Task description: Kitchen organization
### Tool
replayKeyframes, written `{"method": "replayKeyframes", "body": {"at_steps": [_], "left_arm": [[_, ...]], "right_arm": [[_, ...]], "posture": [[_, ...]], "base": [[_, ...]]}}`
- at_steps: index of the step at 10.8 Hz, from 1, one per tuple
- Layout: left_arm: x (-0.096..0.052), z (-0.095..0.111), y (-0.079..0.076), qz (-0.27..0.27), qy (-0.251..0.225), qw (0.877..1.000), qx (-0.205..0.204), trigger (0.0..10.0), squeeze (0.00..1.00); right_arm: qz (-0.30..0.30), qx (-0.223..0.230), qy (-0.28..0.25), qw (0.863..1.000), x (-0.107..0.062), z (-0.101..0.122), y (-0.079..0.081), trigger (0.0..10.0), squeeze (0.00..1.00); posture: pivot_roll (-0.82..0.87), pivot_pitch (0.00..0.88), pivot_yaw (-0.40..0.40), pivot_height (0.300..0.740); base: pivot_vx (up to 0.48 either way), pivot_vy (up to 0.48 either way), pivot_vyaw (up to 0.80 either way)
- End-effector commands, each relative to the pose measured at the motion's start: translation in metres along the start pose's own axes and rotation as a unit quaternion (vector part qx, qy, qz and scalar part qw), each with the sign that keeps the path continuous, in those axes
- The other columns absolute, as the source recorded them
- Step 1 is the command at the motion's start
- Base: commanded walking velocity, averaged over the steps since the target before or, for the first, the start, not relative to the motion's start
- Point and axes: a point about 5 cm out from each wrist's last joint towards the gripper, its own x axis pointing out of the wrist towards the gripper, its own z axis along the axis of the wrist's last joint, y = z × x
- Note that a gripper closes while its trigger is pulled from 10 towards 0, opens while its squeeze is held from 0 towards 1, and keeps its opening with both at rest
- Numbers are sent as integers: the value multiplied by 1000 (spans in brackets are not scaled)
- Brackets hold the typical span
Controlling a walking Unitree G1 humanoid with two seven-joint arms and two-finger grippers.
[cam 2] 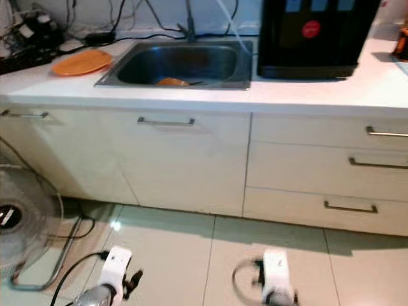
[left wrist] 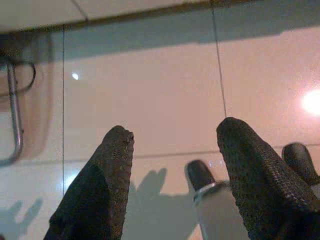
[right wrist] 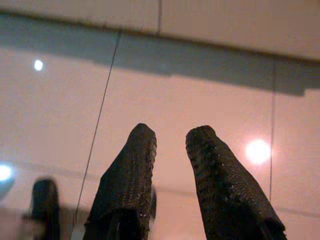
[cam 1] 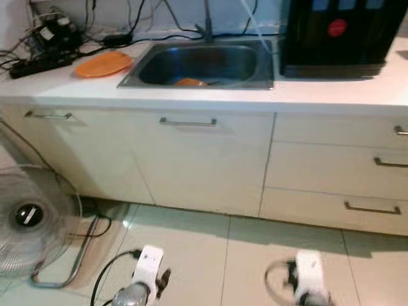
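An orange plate (cam 1: 102, 64) lies on the white countertop (cam 1: 210, 97), left of the steel sink (cam 1: 255, 64). Something orange (cam 1: 190, 82) rests in the sink's basin. Both arms hang low over the tiled floor in front of the cabinets: left arm (cam 1: 145, 275), right arm (cam 1: 307, 275). In the left wrist view my left gripper (left wrist: 175, 135) is open with its fingers wide apart and nothing held between them. My right gripper (right wrist: 170, 134) points at the floor with a narrow gap between its fingertips and holds nothing.
A black appliance (cam 1: 338, 35) stands on the counter right of the sink. Cables and a power strip (cam 1: 38, 64) crowd the back left. A floor fan (cam 1: 29, 220) stands at the left. Cabinet doors and drawers (cam 1: 331, 169) face me.
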Motion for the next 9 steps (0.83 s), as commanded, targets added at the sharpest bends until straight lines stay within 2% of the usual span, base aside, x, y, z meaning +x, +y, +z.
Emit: {"method": "replayKeyframes", "body": {"at_steps": [1,5,7,9], "left_arm": [[-2,-9,6,15,19,1000,-5,10000,0],[-3,-9,9,26,22,999,-22,10000,0],[-3,-10,11,30,23,999,-26,10000,0],[-4,-11,13,34,25,999,-29,10000,0]], "right_arm": [[13,-3,24,1000,-2,-9,4,10000,0],[35,-6,32,999,-2,-11,11,10000,0],[29,8,37,999,-3,-13,10,10000,0],[29,5,41,999,-3,-14,10,10000,0]], "posture": [[-18,43,129,740],[-18,58,129,740],[-14,62,130,740],[-14,64,130,740]], "base": [[0,0,0],[0,0,0],[0,255,0],[0,300,-800]]}}
